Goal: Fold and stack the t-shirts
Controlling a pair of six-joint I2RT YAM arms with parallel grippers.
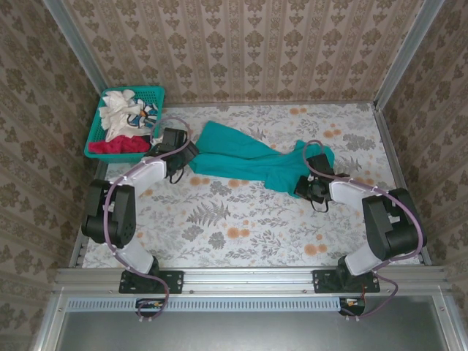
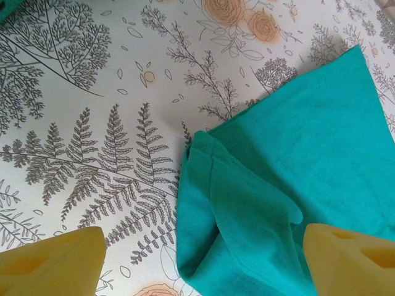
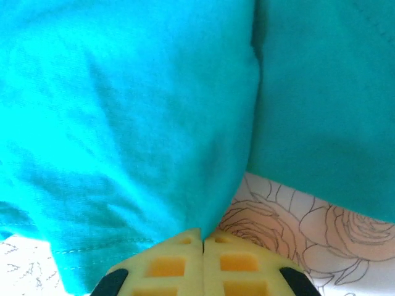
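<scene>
Right fingers (image 3: pixel 166 271) pinch the teal t-shirt (image 3: pixel 123 123) (left fingers (image 2: pixel 49 265) spread wide).

Near half of the surface (image 1: pixel 241 234) lies bare from the front rail to mid-depth, the widest lane, between the two arms. The teal t-shirt (image 1: pixel 234 155) sprawls in a band across the middle from left tool (image 1: pixel 178 152) to right tool (image 1: pixel 313 189), barring low travel there. Behind it a bare strip runs along the back wall (image 1: pixel 248 51), broader toward the right corner. The basket (image 1: pixel 153 93), heaped with red and white cloth (image 1: pixel 117 128), fills the back-left corner. The left wall (image 1: pixel 36 110) and right wall (image 1: pixel 431 110) close the sides. Left tool's spread fingers (image 2: pixel 55 265) straddle bare surface and cloth edge.
</scene>
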